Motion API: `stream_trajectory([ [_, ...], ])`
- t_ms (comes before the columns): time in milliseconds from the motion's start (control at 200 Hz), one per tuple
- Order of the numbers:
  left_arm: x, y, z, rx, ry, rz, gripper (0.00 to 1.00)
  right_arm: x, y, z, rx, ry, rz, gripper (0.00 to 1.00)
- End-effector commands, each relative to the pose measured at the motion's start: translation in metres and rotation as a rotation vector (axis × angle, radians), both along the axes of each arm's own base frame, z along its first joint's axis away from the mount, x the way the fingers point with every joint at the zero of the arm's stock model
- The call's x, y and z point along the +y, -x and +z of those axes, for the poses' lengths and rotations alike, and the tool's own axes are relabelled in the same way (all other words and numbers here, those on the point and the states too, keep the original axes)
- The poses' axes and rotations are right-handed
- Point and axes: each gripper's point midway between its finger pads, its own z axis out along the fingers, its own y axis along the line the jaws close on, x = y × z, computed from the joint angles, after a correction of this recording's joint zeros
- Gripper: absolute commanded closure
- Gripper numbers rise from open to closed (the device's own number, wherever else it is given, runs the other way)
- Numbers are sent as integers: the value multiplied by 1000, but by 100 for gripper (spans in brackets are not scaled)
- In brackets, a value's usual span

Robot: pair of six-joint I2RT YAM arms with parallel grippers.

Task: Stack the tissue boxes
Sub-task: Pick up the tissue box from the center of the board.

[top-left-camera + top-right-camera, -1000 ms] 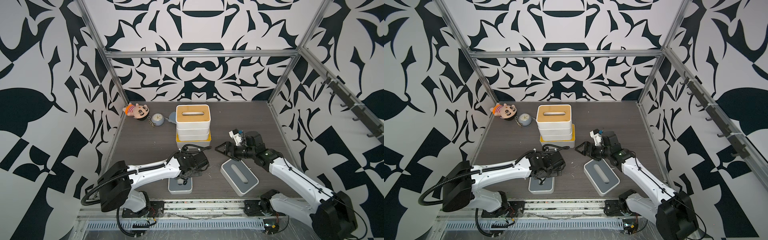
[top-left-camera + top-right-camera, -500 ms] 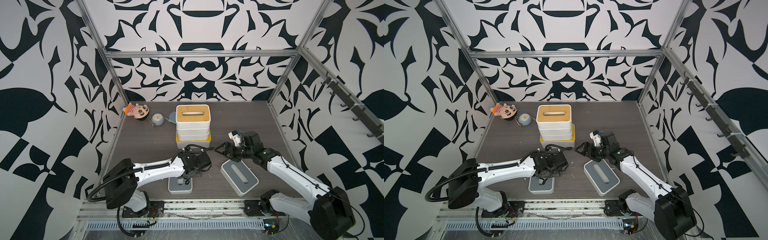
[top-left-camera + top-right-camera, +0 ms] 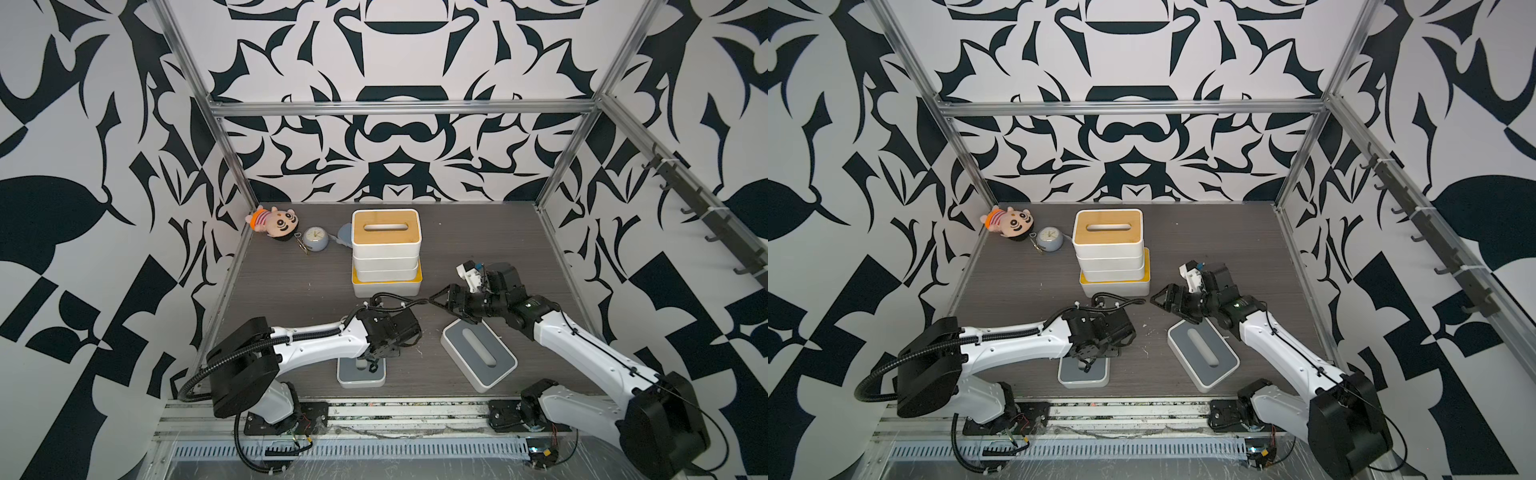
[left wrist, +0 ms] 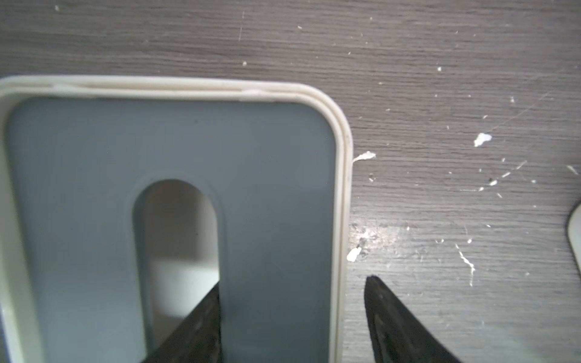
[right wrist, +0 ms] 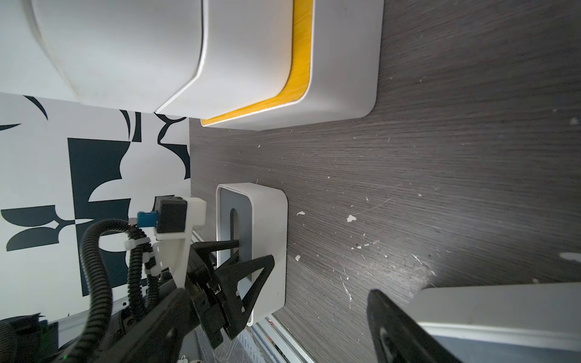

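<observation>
The left gripper (image 4: 294,283) straddles the small grey box's (image 3: 351,374) side wall, half-wide: one finger in the lid slot, one outside. Only the left wrist view shows a gap beside the outer finger and the box's white inside. The right gripper (image 3: 451,309) hangs wide at the big grey box's (image 3: 496,349) far end. A stack (image 3: 386,253) of four boxes stands behind.

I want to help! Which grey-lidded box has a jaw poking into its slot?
The straight grey box under the left gripper; the slanted grey box has a free slot.
</observation>
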Motion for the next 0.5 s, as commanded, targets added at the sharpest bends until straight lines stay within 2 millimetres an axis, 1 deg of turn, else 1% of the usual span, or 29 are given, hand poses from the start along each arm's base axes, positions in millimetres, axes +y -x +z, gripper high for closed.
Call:
stream_trajectory([
  [0, 4, 0, -8, -14, -36, -9, 34, 1, -4, 15, -43, -21, -6, 8],
  [180, 3, 0, -9, -18, -41, -13, 39, 1, -2, 18, -47, -24, -8, 8],
  [490, 4, 1, -8, -29, -40, -15, 45, 2, -3, 17, -31, -28, -9, 8],
])
